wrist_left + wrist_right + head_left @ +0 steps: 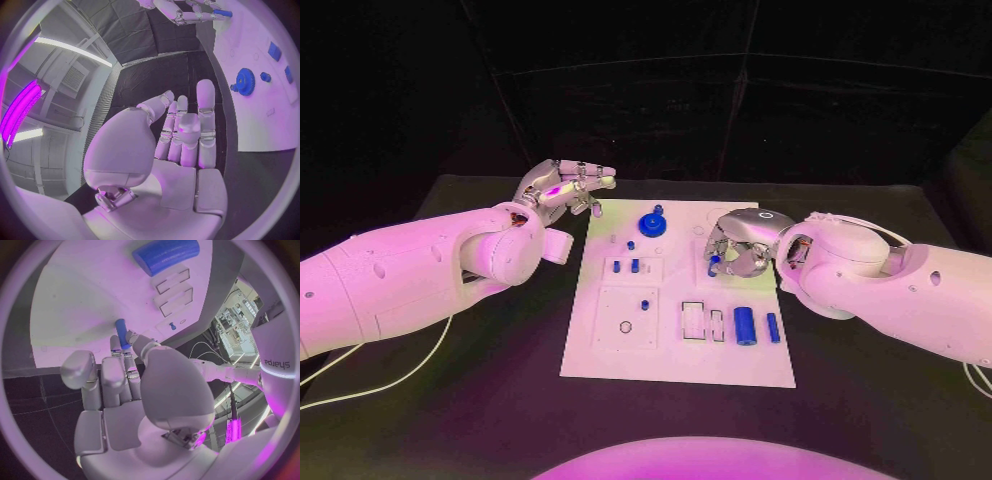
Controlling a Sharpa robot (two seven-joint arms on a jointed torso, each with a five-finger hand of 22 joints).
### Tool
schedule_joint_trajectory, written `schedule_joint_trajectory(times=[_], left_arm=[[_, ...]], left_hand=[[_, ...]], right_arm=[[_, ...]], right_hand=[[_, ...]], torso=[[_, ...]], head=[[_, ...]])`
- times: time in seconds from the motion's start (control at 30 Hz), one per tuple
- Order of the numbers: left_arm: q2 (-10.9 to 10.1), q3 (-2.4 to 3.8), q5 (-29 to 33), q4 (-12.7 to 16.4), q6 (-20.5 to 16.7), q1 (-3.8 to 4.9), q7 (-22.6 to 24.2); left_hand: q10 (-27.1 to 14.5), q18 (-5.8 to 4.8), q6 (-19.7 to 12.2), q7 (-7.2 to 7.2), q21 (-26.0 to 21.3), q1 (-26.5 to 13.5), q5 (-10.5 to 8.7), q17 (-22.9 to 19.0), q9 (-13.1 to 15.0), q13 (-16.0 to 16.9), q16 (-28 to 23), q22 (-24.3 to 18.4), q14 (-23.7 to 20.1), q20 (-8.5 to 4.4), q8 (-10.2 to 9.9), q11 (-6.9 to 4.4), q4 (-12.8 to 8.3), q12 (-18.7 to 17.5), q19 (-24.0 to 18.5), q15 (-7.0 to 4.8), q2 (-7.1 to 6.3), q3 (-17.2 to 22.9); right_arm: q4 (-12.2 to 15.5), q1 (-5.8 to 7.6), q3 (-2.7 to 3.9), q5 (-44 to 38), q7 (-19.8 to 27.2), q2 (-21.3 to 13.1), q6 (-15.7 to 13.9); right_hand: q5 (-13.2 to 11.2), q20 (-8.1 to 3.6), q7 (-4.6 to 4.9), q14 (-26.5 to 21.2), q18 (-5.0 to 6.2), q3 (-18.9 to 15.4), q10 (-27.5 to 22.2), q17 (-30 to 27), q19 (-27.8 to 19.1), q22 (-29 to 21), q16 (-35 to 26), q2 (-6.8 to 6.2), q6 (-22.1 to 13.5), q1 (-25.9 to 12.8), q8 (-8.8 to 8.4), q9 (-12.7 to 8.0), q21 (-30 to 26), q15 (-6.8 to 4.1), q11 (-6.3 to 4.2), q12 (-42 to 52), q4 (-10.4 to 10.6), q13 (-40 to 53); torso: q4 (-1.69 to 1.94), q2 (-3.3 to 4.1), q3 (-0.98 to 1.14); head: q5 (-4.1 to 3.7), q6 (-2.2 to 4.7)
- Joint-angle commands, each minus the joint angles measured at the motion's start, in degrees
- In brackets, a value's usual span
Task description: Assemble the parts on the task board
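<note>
The white task board (675,360) lies in the middle of the black table. My right hand (737,248) hovers over its far right part and pinches a small blue peg (715,262) at its fingertips; the right wrist view has the same peg (122,333) sticking out past the fingers (128,367) above the board (81,305). My left hand (567,190) hangs beside the board's far left corner, fingers stretched out and holding nothing (181,135). A blue gear (655,222) stands at the board's far end, also seen as the gear (245,81) in the left wrist view.
Two short blue pegs (626,266) stand left of centre, and another one (646,304) sits in the near left plate. A thick blue cylinder (746,326) and a thinner one (773,327) lie near right, beside two rectangular slots (702,322).
</note>
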Motion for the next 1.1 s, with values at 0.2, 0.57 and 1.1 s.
schedule_joint_trajectory(times=[0.2,0.57,1.1], left_arm=[[-0.03,0.01,0.04,-0.20,0.59,0.07,0.14],[0.14,0.01,0.04,-0.33,0.65,0.06,0.16],[0.67,0.02,0.04,-0.34,0.82,0.07,0.21]], left_hand=[[-0.33,0.36,-0.38,0.22,-0.25,-0.17,-0.20,-0.09,-0.07,0.08,-0.35,-0.09,-0.53,-0.13,0.28,0.04,0.10,0.13,-0.38,-0.05,0.69,-0.48],[-0.35,0.36,-0.38,0.22,-0.28,-0.17,-0.19,-0.12,-0.07,0.09,-0.36,-0.11,-0.55,-0.12,0.29,0.04,0.13,0.16,-0.37,-0.05,0.79,-0.49],[-0.35,0.36,-0.38,0.22,-0.28,-0.17,-0.19,-0.12,-0.07,0.09,-0.36,-0.11,-0.55,-0.12,0.29,0.04,0.13,0.16,-0.37,-0.05,0.79,-0.49]], right_arm=[[4.21,0.16,0.14,2.55,1.44,-2.73,-8.26],[9.06,0.15,0.17,7.59,4.43,-0.52,-8.71],[4.92,-4.06,-0.71,7.79,8.97,11.02,-3.17]], right_hand=[[0.01,-0.11,0.19,0.31,0.53,1.50,0.57,0.18,0.22,0.14,0.41,0.18,0.55,0.82,-0.01,-0.04,0.44,-0.30,0.01,-0.59,-0.57,0.01],[0.45,-0.09,0.35,0.32,0.53,2.19,0.62,0.28,0.20,0.17,0.49,-0.27,0.45,0.84,-0.21,-0.14,0.48,-0.23,0.13,-0.95,-0.99,0.02],[0.94,0.02,0.61,0.33,0.52,2.66,0.34,0.47,0.13,0.15,0.61,-0.43,0.08,0.49,-0.56,-0.26,0.48,-0.07,0.37,-1.48,-1.12,-0.01]], torso=[[-0.29,-0.24,-0.04],[-0.11,-0.23,-0.09],[-0.21,-0.14,-0.06]], head=[[0.12,0.11],[0.98,-0.03],[2.60,-0.52]])
